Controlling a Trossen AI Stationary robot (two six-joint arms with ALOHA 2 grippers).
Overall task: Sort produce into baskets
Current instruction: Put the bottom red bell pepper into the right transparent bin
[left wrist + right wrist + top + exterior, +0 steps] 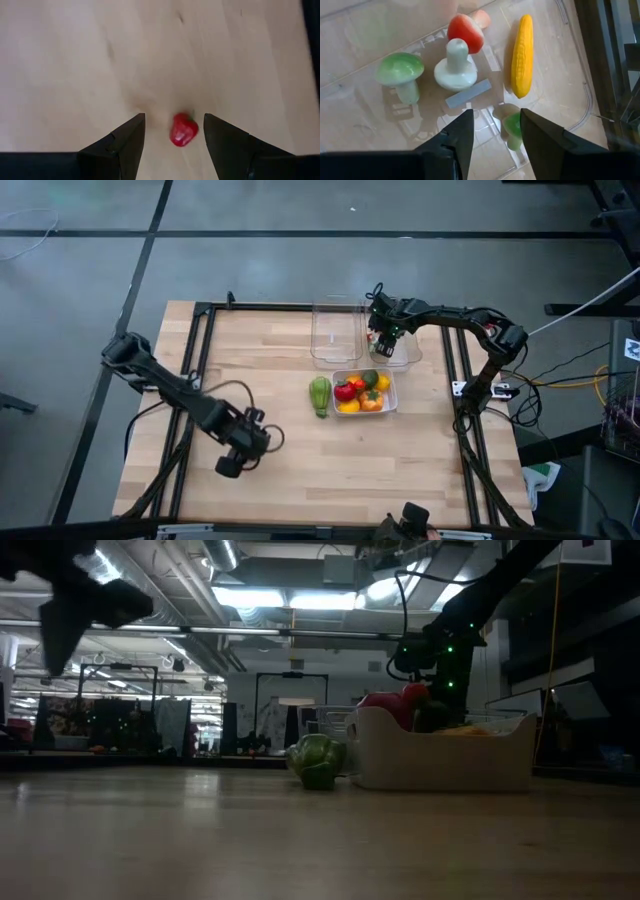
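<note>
The right gripper (pixel 383 338) hung over the clear basket (pixel 402 346) at the back of the tabletop (pixel 270 430), just right of centre, its fingers (pixel 454 142) parted and holding nothing. In the right wrist view, that basket held a yellow corn cob (pixel 522 55), a red-capped mushroom (pixel 465 33), a pale mushroom lying cap-down (pixel 455 67), a green-capped mushroom (pixel 401 72) and another small green piece (pixel 513 129) just between the fingertips.

The second clear basket (pixel 335 332) stood just beside the first. The whitish basket (pixel 389 402) sat nearer the front, filled with red, orange and yellow pieces, among them a red one (pixel 345 391). A long green ribbed vegetable (pixel 319 395) lay on the tabletop against that basket's left side.

The left gripper (pixel 232 462) hovered over the front left of the tabletop, well apart from the baskets. Its fingers (pixel 122 145) stood apart, released, with a small red strawberry-like piece (pixel 183 130) lying on the wood between them, untouched.
</note>
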